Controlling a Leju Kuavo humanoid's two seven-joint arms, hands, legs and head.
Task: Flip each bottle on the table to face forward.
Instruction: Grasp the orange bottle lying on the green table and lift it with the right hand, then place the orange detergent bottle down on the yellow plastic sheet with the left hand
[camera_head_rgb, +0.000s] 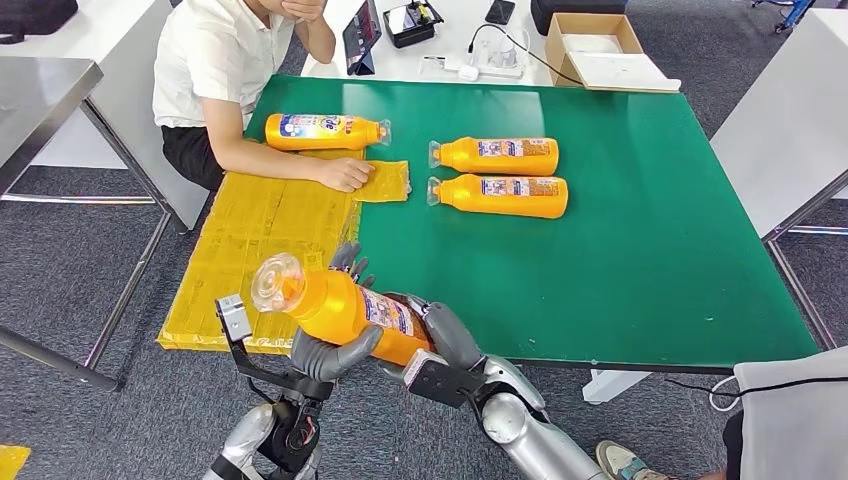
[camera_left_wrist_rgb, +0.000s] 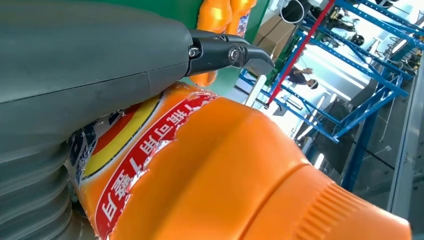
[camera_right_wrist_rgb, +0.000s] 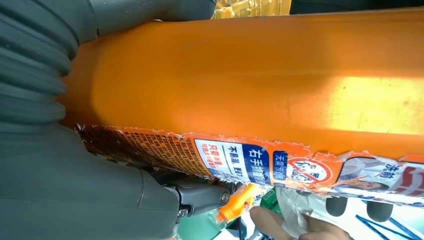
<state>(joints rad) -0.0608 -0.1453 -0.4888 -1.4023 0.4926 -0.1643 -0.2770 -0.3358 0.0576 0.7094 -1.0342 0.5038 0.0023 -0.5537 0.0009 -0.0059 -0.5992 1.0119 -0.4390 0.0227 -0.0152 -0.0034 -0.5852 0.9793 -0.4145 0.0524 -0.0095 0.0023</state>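
An orange bottle (camera_head_rgb: 345, 308) with a clear cap is lifted off the near left corner of the green table (camera_head_rgb: 620, 250), cap pointing left. My left hand (camera_head_rgb: 330, 352) grips it from below and my right hand (camera_head_rgb: 440, 335) holds its base end. Up close, the left wrist view has the bottle (camera_left_wrist_rgb: 225, 170) with its red and yellow label under my fingers (camera_left_wrist_rgb: 100, 65); the right wrist view has its side (camera_right_wrist_rgb: 250, 75) and torn label. Two orange bottles (camera_head_rgb: 497, 155) (camera_head_rgb: 503, 195) lie side by side mid-table, caps left. A fourth bottle (camera_head_rgb: 325, 131) lies at the far left, cap right.
A seated person rests a hand (camera_head_rgb: 345, 174) on yellow sheets (camera_head_rgb: 260, 250) covering the table's left side. A cardboard box (camera_head_rgb: 595, 50), a tablet and cables sit on the white table behind. Another person's shoe (camera_head_rgb: 625, 462) is at the lower right.
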